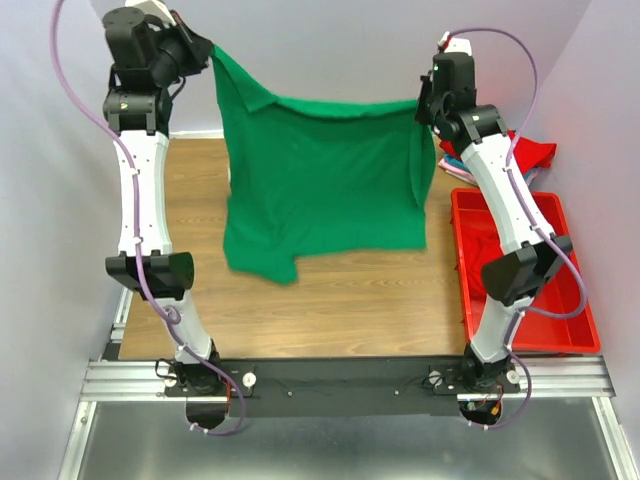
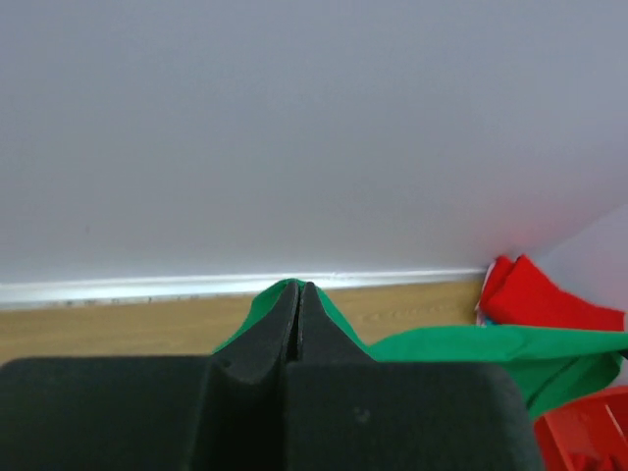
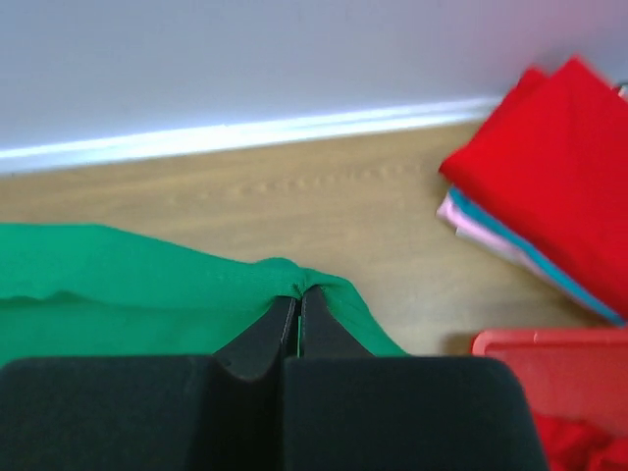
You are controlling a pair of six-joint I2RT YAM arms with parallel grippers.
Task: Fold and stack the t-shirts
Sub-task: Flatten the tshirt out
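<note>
A bright green t-shirt (image 1: 325, 175) hangs spread in the air between both grippers, its lower edge near the wooden table. My left gripper (image 1: 207, 52) is shut on its upper left corner; green cloth (image 2: 339, 319) shows round the closed fingertips (image 2: 299, 289). My right gripper (image 1: 424, 100) is shut on the upper right corner; the cloth (image 3: 147, 275) bunches at the fingertips (image 3: 298, 291). A folded stack of red, pink and light blue shirts (image 3: 549, 167) lies at the back right, also in the top view (image 1: 530, 152).
A red plastic bin (image 1: 520, 275) stands at the right edge of the table with red cloth inside. The wooden table (image 1: 340, 300) lies below the shirt. White walls close in the back and both sides.
</note>
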